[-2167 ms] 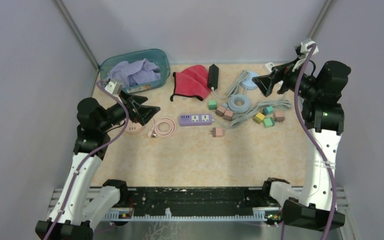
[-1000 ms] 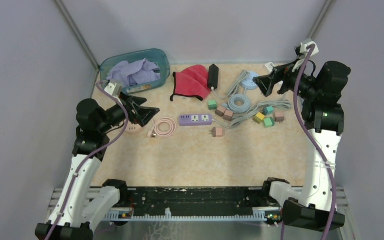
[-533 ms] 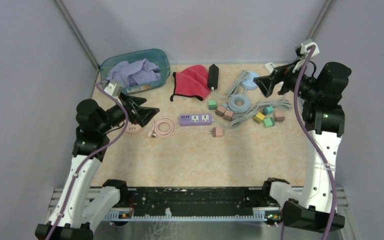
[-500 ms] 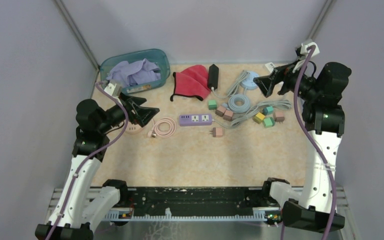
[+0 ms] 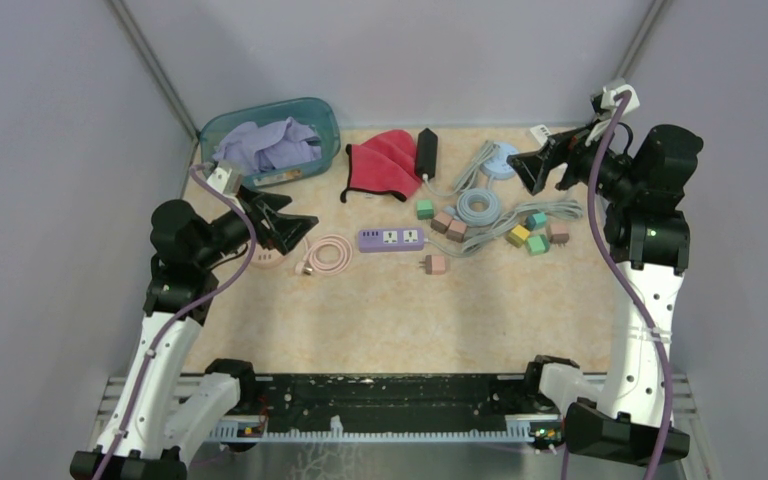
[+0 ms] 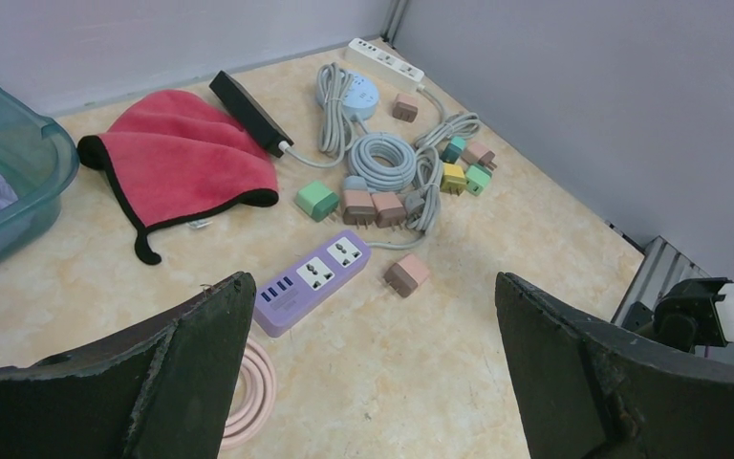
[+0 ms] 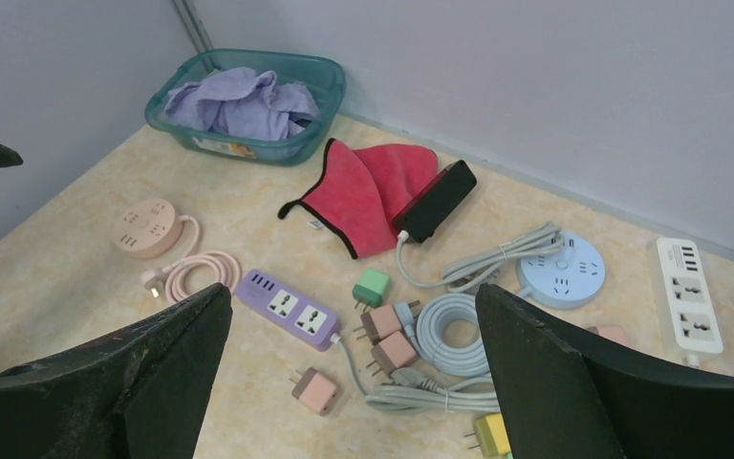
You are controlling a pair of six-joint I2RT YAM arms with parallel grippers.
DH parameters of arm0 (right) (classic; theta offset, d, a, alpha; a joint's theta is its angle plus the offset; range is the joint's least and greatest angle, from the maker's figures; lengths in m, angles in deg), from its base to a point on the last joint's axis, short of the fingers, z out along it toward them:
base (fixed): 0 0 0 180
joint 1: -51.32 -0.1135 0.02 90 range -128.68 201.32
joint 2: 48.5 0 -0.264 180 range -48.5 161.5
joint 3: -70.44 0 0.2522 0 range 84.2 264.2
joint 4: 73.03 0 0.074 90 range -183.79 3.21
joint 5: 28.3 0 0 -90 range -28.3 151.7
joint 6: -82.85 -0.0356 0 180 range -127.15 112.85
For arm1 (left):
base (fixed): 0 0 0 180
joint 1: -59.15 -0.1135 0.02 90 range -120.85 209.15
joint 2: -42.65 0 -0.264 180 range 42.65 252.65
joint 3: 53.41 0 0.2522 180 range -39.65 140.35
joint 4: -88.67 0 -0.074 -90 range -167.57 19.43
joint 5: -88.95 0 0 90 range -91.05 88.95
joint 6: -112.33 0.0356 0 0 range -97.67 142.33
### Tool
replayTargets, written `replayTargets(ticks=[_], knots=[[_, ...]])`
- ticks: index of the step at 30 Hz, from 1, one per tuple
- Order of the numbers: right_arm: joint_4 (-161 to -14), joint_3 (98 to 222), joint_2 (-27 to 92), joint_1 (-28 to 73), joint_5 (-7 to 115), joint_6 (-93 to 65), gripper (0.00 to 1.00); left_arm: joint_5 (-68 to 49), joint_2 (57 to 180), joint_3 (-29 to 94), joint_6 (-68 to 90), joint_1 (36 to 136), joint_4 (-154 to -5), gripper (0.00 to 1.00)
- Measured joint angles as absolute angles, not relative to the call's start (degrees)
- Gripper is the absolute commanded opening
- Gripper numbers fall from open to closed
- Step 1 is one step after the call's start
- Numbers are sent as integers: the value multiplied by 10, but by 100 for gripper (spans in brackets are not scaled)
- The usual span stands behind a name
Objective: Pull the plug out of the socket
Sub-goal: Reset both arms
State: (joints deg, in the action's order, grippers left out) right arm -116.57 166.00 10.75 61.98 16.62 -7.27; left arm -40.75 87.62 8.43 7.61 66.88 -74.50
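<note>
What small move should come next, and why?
Probably lower the right gripper toward the small pink and green cube plugs beside the purple plastic power strip: it and the left gripper hang open, touching nothing, and no plug visibly sits in that strip's sockets.

The beige table (image 5: 390, 310) carries a teal basket (image 5: 332, 128) far left, then a red cloth (image 5: 385, 160) and black power strip (image 5: 426, 152). A purple power strip (image 5: 391, 239) lies mid-table, a pink cord (image 5: 328, 253) to its left, and small plugs (image 5: 457, 230) and grey cables (image 5: 478, 206) to its right.

Soft, even light from above fills the scene. The tabletop (image 5: 380, 310) is bright, with faint short shadows and no glare. The wrist views are sharp farther out, but their own near fingers (image 6: 153, 382) loom dark and slightly soft.
</note>
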Motion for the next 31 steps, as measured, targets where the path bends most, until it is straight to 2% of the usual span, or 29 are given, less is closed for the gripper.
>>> replayTargets(ticks=[31], knots=[[-1167, 1660, 107, 620, 171, -72, 99, -404, 875, 84, 80, 669, -737, 100]])
